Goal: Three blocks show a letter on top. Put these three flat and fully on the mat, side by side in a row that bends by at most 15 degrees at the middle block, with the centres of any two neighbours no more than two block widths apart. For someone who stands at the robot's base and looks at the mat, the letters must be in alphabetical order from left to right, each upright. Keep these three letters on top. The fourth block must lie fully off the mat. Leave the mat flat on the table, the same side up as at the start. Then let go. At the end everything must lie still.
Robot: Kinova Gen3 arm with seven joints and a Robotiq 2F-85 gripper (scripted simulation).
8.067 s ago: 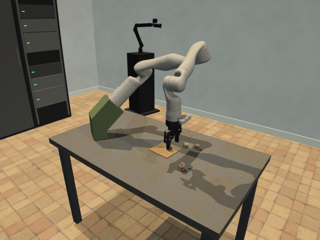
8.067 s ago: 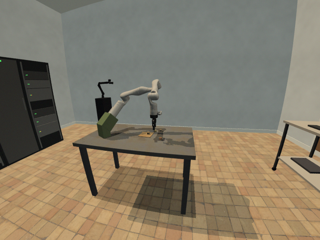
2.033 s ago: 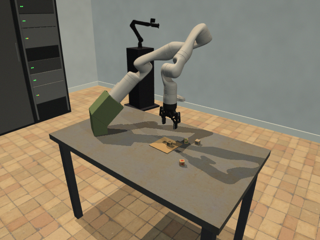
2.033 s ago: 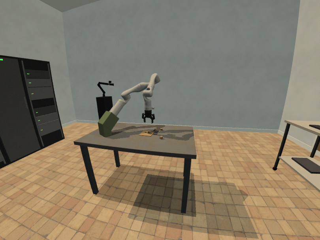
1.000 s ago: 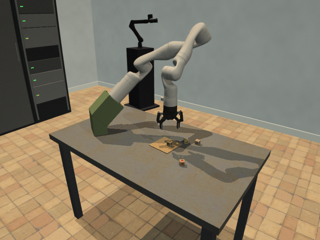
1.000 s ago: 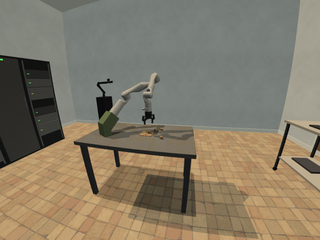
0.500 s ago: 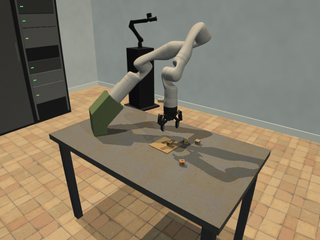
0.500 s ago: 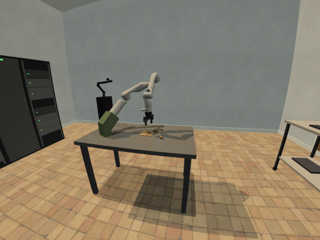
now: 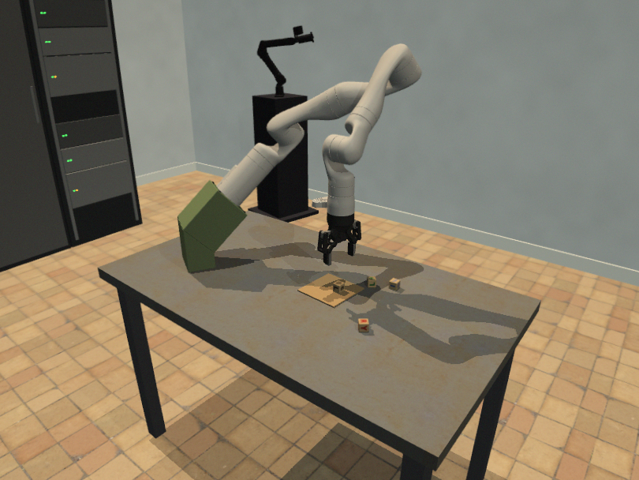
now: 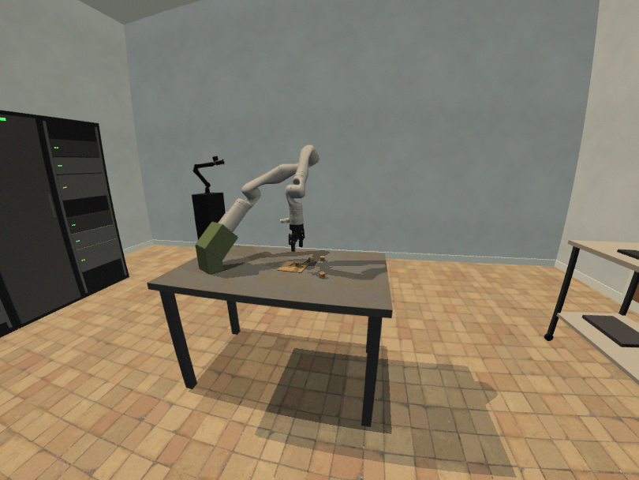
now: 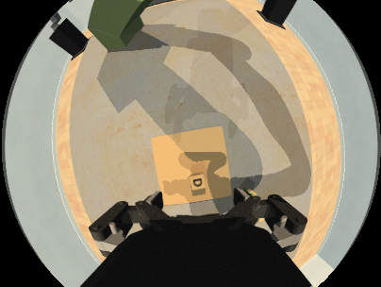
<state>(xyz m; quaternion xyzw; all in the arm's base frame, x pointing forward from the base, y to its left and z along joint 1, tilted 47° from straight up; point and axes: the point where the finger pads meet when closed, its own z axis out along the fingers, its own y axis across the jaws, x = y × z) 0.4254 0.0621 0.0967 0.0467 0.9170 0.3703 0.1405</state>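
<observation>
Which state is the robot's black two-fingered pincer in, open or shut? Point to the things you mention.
Open: the black two-fingered pincer (image 9: 339, 257) (image 10: 297, 248) (image 11: 198, 198) has its fingertips standing wide apart with nothing between them, above the table.

Below my open claw (image 9: 339, 256) (image 10: 297, 247) (image 11: 198, 198) spreads a grey-brown table (image 9: 258, 320) (image 10: 258, 283) (image 11: 118, 151), dark along its edge, mottled and crossed by broad shadows. A square, tan mat (image 9: 317, 291) (image 10: 285, 268) (image 11: 170, 151) lies flat on it, beneath my claw. My green base (image 9: 198, 258) (image 10: 210, 262) (image 11: 115, 24) stands on the tabletop, well behind my claw. Past it, farther from that base, a greenish block (image 9: 371, 281) (image 10: 310, 260) rests near the mat, then a pale block (image 9: 394, 283) (image 10: 322, 257). A block with red markings (image 9: 363, 324) (image 10: 322, 275) sits lower to one side of my claw, apart from the others.
</observation>
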